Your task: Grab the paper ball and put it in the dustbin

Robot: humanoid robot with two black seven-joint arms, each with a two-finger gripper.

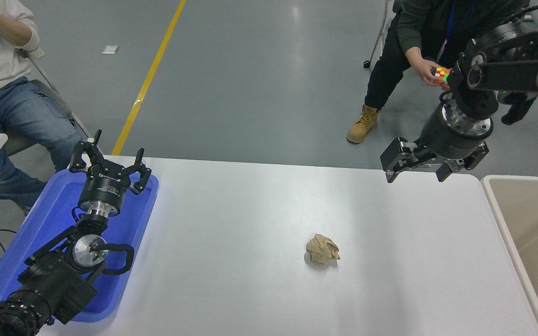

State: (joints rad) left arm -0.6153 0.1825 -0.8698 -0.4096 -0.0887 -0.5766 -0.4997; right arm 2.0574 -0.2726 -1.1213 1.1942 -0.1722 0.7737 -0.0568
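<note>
The paper ball (322, 250), a wrinkled tan wad, lies on the white table (250, 224) right of centre. The dustbin (526, 242), beige with a pale cream rim, stands at the table's right edge, partly cut off by the picture. My right gripper (414, 171) hangs open and empty above the table's far right edge, well beyond and to the right of the ball, left of the dustbin's near corner. My left gripper (110, 164) stays parked open over the blue tray at the lower left.
A shallow blue tray (40, 233) sits at the table's left edge under the left arm. A person crouching beyond the far right side holds a multicoloured puzzle cube (441, 73). Another person sits at the far left (3, 84).
</note>
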